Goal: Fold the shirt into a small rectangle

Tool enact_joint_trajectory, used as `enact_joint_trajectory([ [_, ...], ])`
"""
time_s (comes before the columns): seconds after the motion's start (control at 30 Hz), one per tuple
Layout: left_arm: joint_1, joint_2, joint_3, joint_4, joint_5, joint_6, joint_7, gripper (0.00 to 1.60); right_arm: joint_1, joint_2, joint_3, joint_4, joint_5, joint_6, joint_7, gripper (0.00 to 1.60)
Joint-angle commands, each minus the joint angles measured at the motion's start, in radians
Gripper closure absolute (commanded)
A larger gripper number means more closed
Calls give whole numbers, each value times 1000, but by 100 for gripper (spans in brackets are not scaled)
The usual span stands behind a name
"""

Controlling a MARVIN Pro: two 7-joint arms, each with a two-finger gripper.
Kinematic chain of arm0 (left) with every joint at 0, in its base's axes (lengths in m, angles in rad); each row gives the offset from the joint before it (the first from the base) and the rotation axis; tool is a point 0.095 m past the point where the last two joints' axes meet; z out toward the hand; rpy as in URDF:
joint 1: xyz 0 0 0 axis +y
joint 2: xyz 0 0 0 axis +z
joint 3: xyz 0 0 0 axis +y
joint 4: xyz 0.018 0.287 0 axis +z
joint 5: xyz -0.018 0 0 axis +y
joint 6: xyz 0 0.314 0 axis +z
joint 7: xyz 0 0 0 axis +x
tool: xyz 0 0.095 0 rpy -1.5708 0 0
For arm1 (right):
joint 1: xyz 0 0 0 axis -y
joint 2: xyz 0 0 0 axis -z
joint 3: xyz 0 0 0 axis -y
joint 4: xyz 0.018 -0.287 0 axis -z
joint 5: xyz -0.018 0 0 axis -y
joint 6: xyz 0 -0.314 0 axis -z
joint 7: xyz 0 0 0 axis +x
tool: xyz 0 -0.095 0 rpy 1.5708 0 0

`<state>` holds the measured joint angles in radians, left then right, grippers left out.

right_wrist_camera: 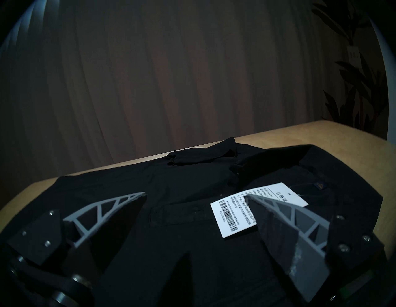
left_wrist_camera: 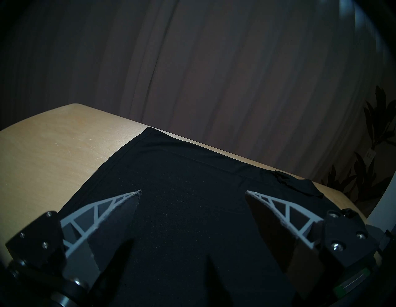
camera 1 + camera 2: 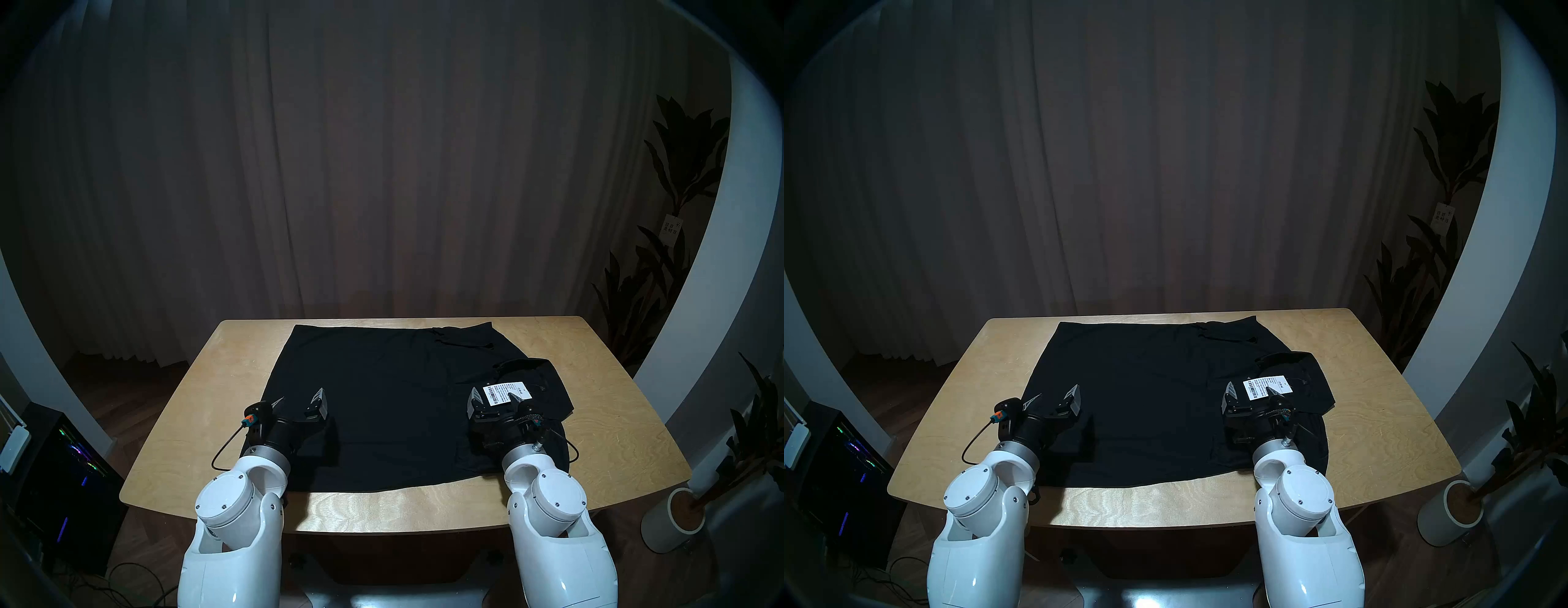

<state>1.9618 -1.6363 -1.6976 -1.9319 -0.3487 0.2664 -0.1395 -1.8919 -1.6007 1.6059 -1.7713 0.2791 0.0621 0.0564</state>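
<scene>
- Black shirt (image 3: 382, 407) lies spread across the wooden table (image 3: 615, 416), white label (image 3: 507, 392) toward the right edge.
- Left gripper (image 3: 299, 397) and right gripper (image 3: 494, 397) hover over it, both gaping wide, holding nothing.

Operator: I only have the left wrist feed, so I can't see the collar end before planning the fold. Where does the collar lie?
Observer: The collar lies at the shirt's right end, beside the right gripper.
Operator: Is that gripper holding anything?
Observer: No, its jaws stand open, over a white barcode label lying on the cloth.
Operator: Does the shirt hang off the table?
Observer: No, bare table shows along the near edge.
</scene>
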Motion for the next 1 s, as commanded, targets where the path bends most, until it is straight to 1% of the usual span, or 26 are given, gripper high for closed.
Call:
enact_joint_trajectory([
  [0.0,-8,-26,-44,-87,-132,71,-12,0,-10,-20,21,-60,174,54,25,0],
  [0.2,-1,-45,-111,-127,-247,149,11,0,-26,-25,33,-95,295,126,17,0],
  [0.23,4,-52,-137,-150,-286,177,23,0,-36,-29,40,-114,326,157,15,0],
  [0.3,5,-55,-145,-157,-301,186,26,0,-40,-30,43,-120,338,168,13,0],
  [0.33,10,-59,-160,-169,-328,201,37,0,-46,-32,47,-135,346,184,8,0],
  [0.37,18,-65,-180,-186,-369,222,51,0,-59,-35,52,-161,371,210,19,0],
  [0.4,18,-65,-180,-186,-369,222,51,0,-59,-35,52,-161,371,210,19,0],
  [0.43,21,-68,-188,-195,-383,230,60,0,-67,-38,57,-174,387,225,20,0],
  [0.47,25,-71,-195,-205,-401,240,67,0,-75,-40,62,-189,406,238,20,0],
  [0.5,34,-76,-206,-220,-438,261,84,0,-91,-46,72,-213,429,263,18,0],
  [0.53,34,-76,-206,-220,-438,261,84,0,-91,-46,72,-213,429,263,18,0],
  [0.57,40,-79,-211,-228,-456,272,92,0,-98,-49,78,-221,443,275,16,0],
  [0.6,55,-86,-220,-245,-489,297,113,0,-117,-56,93,-250,472,307,6,0],
  [0.63,55,-86,-220,-245,-489,297,113,0,-117,-56,93,-250,472,307,6,0],
  [0.77,76,-98,-234,-262,-537,332,139,0,-150,-76,136,-294,529,358,-13,0],
  [0.83,84,-102,-238,-268,-561,350,153,0,-170,-90,162,-323,563,391,-35,0],
  [0.97,92,-106,-238,-269,-612,381,178,0,-198,-114,211,-349,635,444,-73,0],
])
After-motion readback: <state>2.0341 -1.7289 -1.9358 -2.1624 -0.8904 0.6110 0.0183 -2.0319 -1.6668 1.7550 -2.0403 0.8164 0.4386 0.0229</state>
